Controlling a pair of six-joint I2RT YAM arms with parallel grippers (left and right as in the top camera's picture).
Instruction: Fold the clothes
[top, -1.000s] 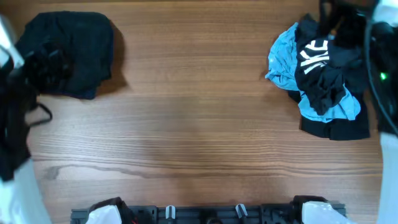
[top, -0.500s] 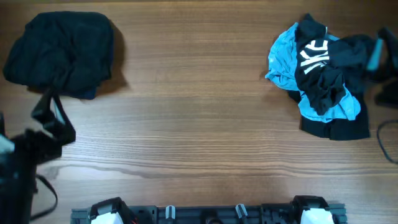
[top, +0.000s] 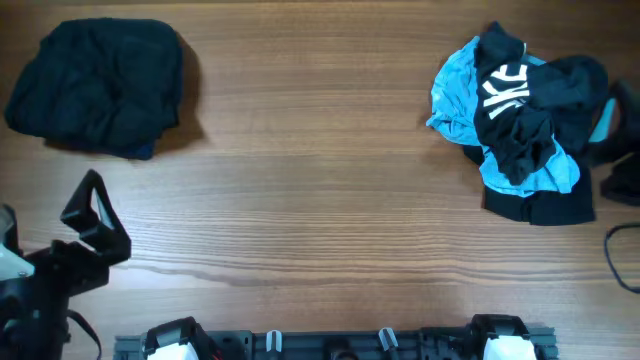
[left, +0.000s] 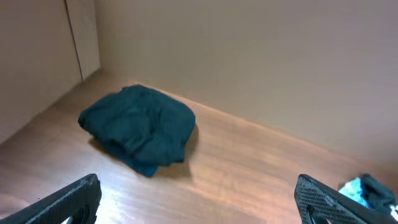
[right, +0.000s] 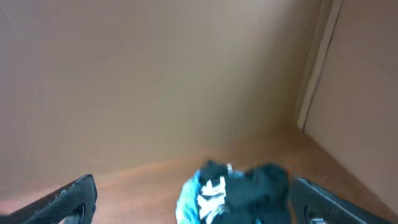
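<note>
A folded dark garment (top: 100, 85) lies at the table's far left; it also shows in the left wrist view (left: 140, 127). A crumpled pile of clothes (top: 520, 125), light blue and black with white lettering, lies at the far right and shows blurred in the right wrist view (right: 239, 190). My left gripper (top: 95, 225) is at the near left edge, open and empty, well clear of the folded garment; its fingers frame the left wrist view (left: 199, 202). My right gripper (right: 193, 199) is open and empty; in the overhead only part of the right arm (top: 620, 150) shows at the right edge beside the pile.
Bare wooden table (top: 320, 180) lies between the two garments. The arm bases (top: 330, 342) sit along the near edge. A plain wall and panel edges stand behind the table in both wrist views.
My left arm has drawn back from the folded garment toward the near left corner. My right arm has pulled away from the pile to the right edge. The clothes have not moved.
</note>
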